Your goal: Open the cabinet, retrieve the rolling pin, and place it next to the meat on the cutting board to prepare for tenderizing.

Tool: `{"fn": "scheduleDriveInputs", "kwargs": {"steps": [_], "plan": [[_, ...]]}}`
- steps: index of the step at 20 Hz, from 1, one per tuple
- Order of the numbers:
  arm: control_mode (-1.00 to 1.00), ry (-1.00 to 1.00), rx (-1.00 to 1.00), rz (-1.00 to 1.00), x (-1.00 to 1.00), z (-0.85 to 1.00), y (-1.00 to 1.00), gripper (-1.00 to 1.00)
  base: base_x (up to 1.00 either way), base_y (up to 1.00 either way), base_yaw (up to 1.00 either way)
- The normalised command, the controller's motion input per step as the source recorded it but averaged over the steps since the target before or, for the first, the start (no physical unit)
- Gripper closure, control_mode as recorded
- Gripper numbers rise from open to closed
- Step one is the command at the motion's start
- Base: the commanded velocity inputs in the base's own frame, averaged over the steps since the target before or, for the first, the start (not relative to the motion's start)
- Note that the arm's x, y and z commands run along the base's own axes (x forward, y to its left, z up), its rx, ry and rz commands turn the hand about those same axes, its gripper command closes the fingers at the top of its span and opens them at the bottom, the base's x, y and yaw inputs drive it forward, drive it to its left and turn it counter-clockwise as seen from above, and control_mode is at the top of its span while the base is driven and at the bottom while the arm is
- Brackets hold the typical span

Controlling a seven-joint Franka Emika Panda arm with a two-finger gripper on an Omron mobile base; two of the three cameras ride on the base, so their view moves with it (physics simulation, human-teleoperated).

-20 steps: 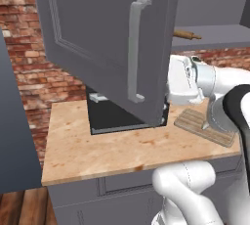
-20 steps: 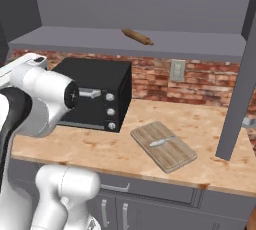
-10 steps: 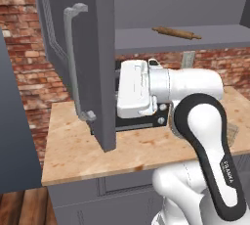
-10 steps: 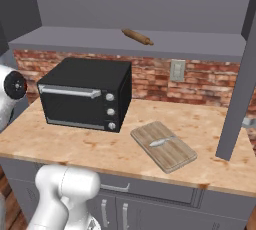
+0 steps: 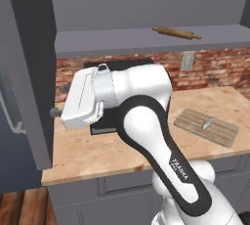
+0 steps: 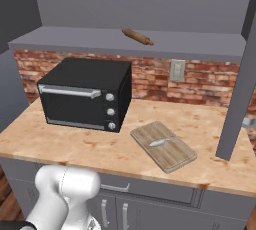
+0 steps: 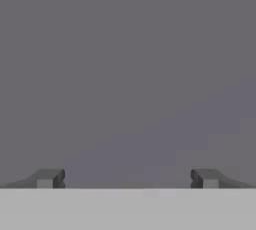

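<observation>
Wooden rolling pin point(image 6: 137, 36) inside open cabinet point(image 6: 125, 41)

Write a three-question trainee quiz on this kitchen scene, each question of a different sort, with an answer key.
1. True or false: the rolling pin already lies on the cutting board.
2. Multiple choice: the black toaster oven stands on the A) cabinet shelf, B) wooden countertop, C) floor.
3. Fill in: the gripper faces a plain grey surface with its jaws ____.

Key:
1. False. It lies on the shelf of the cabinet, whose doors are swung open; the board on the countertop carries just the small piece of meat.
2. B, to the left of the board in the right base view.
3. Open, with nothing between them.
</observation>
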Motion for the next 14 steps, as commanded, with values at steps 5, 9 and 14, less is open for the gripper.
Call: {"fn": "scheduleDriveInputs", "kwargs": {"steps": [5,9,14], "plan": [[-1.00,-0.02,-0.23,0.03,0.01,-0.34,0.50,-1.00,0.00,0.00,0.00],[-1.00,-0.04,-0.15,-0.01,0.00,-0.07,-0.01,-1.00,0.00,0.00,0.00],[-1.00,-0.02,-0.08,-0.05,-0.02,0.02,-0.59,-1.00,0.00,0.00,0.00]]}}
